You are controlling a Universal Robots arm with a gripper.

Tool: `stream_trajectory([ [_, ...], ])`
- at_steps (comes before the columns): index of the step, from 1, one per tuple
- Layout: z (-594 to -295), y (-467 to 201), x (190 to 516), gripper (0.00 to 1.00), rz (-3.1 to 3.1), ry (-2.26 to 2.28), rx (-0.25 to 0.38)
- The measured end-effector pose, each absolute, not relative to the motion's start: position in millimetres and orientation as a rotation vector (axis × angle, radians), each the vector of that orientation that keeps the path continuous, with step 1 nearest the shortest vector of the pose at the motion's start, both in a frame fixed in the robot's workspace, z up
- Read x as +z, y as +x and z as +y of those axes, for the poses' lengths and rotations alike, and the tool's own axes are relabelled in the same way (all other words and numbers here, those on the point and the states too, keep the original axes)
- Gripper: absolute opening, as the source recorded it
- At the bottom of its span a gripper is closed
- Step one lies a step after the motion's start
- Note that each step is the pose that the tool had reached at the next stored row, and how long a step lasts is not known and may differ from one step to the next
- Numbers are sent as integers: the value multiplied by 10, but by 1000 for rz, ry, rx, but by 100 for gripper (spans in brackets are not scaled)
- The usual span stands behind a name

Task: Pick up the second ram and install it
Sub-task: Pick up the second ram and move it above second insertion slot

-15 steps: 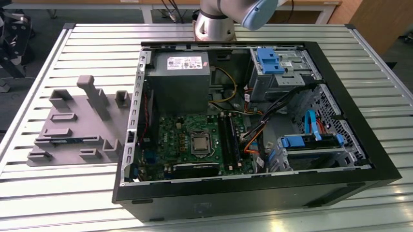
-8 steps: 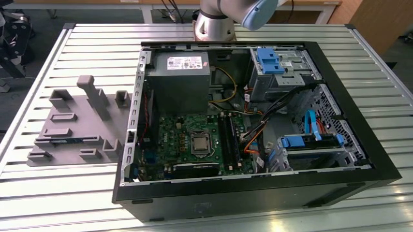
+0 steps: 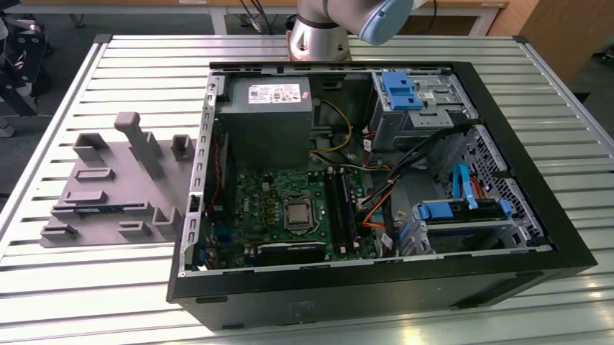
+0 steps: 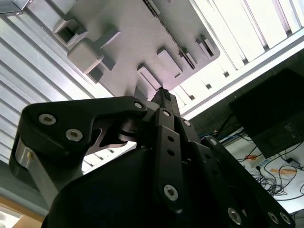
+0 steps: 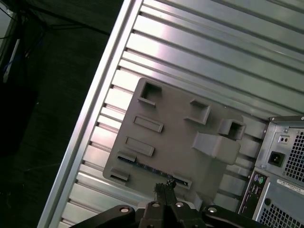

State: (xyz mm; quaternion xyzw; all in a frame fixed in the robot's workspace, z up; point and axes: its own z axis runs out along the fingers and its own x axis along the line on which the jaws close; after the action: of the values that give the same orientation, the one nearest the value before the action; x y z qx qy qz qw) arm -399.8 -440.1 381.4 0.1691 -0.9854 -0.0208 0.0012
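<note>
The second ram (image 3: 96,210) is a thin blue stick lying in a long slot of the grey fixture (image 3: 115,187), at the exterior view's left of the open computer case. In the first wrist view the ram (image 5: 142,165) runs along the fixture's edge, and my gripper (image 5: 166,186) hangs well above that edge. The black fingers are pressed together with nothing between them. In the second wrist view the gripper (image 4: 164,95) points down at the fixture (image 4: 133,42). The black memory slots (image 3: 341,208) lie beside the silver chip on the green motherboard (image 3: 259,208).
The open black case (image 3: 384,287) takes up the middle and right of the slatted metal table (image 3: 144,65). Inside are a power supply (image 3: 264,115), blue drive brackets (image 3: 398,90) and loose cables. The arm's base (image 3: 321,32) stands behind the case. Upright grey posts (image 3: 139,140) rise from the fixture.
</note>
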Motion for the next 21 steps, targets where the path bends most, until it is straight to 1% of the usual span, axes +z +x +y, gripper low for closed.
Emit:
stream_trajectory([
  [21,-4402,-4004,3807,11,-2990,935,-62],
])
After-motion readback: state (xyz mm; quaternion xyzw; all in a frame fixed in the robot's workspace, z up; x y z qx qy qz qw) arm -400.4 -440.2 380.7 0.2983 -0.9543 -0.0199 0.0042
